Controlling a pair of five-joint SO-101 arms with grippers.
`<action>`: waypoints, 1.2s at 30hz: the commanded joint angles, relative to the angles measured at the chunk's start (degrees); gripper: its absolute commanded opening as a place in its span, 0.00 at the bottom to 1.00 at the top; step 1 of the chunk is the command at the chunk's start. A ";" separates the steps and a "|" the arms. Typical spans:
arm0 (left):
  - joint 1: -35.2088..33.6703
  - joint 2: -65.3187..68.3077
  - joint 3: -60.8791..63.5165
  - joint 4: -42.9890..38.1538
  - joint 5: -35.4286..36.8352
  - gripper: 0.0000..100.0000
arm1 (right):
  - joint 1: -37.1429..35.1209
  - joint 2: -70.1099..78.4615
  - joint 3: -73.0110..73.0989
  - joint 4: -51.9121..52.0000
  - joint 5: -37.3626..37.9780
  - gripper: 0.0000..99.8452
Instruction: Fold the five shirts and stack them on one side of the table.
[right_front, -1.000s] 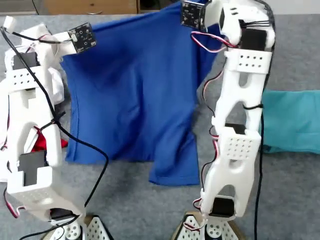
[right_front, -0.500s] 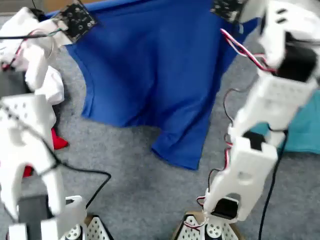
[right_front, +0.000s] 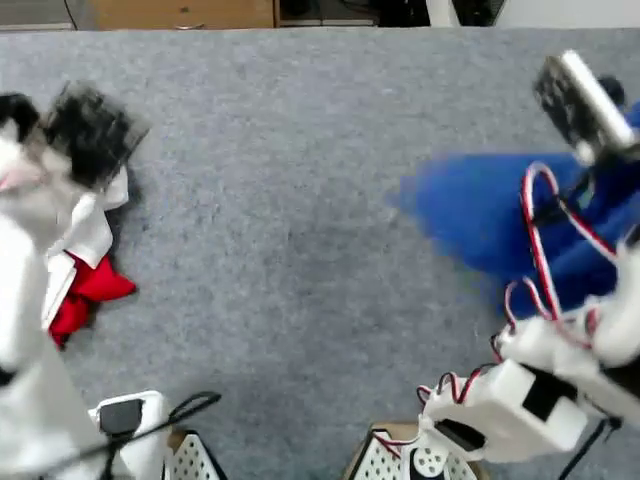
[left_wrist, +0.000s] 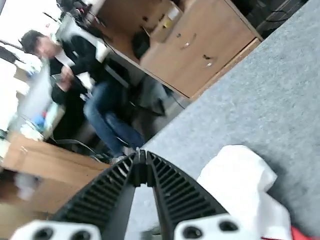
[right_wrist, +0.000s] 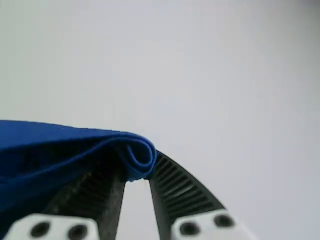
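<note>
The right gripper (right_wrist: 137, 169) is clenched on a rolled fold of the blue shirt (right_wrist: 60, 150), the cloth bulging out just past the fingertips. From the high view that shirt hangs at the right side of the table (right_front: 300, 200), bunched beneath the arm. It is too smeared for me to say whether its lower edge touches the grey surface.

Across the table the left gripper (left_wrist: 143, 162) is pressed closed with nothing between its fingers, near the crumpled white shirt (left_wrist: 235, 185), which lies over a red shirt (right_front: 90, 290) at the left edge.

My worry is the grip. One arm holds the shirt, and by a narrow roll of fabric, so a quick swing could pull it free. Even if it holds, I expect the shirt to come down in a heap, not flat, and that would spoil any fold. The left arm sits close enough to the unfolded pile to snag it.
</note>
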 joint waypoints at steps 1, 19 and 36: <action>-0.18 -4.18 -0.53 1.58 -2.64 0.02 | 1.01 -2.86 -0.57 0.35 1.76 0.00; -17.85 -5.58 9.32 1.23 1.76 0.02 | -47.16 -1.36 22.81 -19.08 2.73 0.00; -20.22 -5.23 17.05 1.14 7.30 0.02 | -33.54 0.40 38.64 17.85 1.49 0.00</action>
